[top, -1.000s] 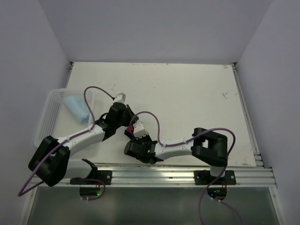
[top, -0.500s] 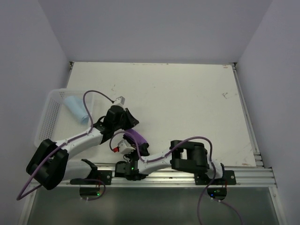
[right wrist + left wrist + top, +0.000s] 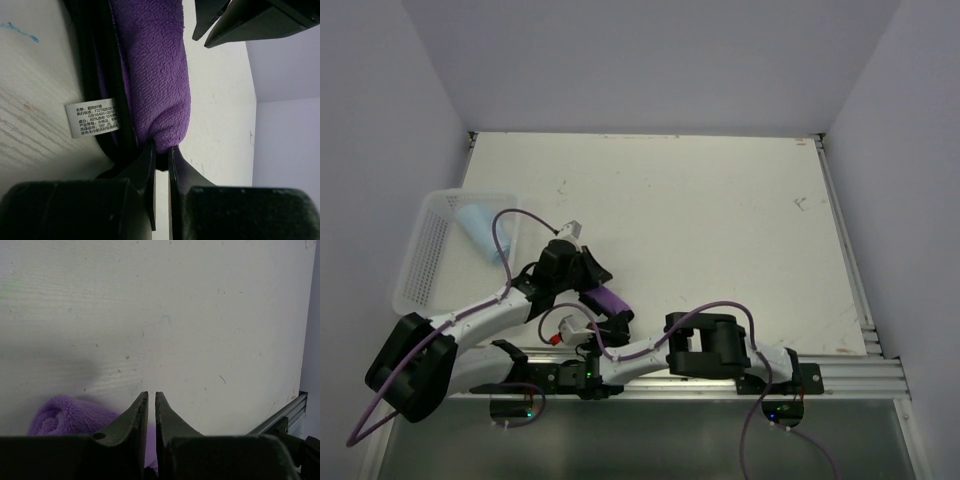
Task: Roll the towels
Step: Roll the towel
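The dark towel point(image 3: 605, 298) lies as a roll, purple face outward, near the table's front left. Its end point(image 3: 155, 75) is pinched in my right gripper point(image 3: 161, 146), which is shut on it, and its white tag point(image 3: 92, 117) sticks out beside the black edge. My right gripper point(image 3: 610, 318) reaches it from the near rail. My left gripper point(image 3: 601, 273) stands just behind the roll with its jaws shut and nothing between the tips point(image 3: 151, 393). Purple towel point(image 3: 65, 415) shows below and to the left of them. The light blue towel point(image 3: 480, 232) lies rolled in the basket.
A white mesh basket point(image 3: 428, 262) stands at the table's left edge, next to the left arm. The metal rail point(image 3: 720, 372) runs along the near edge, with the right arm stretched low over it. A cable loops above each arm.
My right arm has swung left and down along the near rail, and the purple roll has come into view. My left gripper has shifted slightly toward the front. Both grippers have stayed shut.
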`<state>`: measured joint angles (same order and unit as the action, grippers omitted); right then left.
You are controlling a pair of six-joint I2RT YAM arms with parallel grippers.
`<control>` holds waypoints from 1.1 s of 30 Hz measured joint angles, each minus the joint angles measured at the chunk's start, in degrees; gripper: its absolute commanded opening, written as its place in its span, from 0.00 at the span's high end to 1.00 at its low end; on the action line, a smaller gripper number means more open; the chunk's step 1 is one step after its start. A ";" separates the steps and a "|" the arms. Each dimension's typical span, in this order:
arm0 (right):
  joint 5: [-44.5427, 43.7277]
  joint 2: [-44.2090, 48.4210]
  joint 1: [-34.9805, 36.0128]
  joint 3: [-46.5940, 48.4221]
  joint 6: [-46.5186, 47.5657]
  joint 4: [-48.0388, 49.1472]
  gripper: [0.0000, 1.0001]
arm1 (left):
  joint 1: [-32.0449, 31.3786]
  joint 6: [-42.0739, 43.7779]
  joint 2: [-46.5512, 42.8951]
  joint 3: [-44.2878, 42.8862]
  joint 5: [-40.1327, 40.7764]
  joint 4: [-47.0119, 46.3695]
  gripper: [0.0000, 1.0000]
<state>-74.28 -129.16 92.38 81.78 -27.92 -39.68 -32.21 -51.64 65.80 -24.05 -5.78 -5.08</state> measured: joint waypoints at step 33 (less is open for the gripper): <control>12.94 14.23 -0.72 -10.84 4.07 11.17 0.55 | -0.07 -4.76 4.13 13.99 -0.04 -20.13 0.87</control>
<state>-61.34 -114.93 91.66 70.94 -23.86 -28.51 -32.27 -56.40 69.93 -10.07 -5.82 -25.21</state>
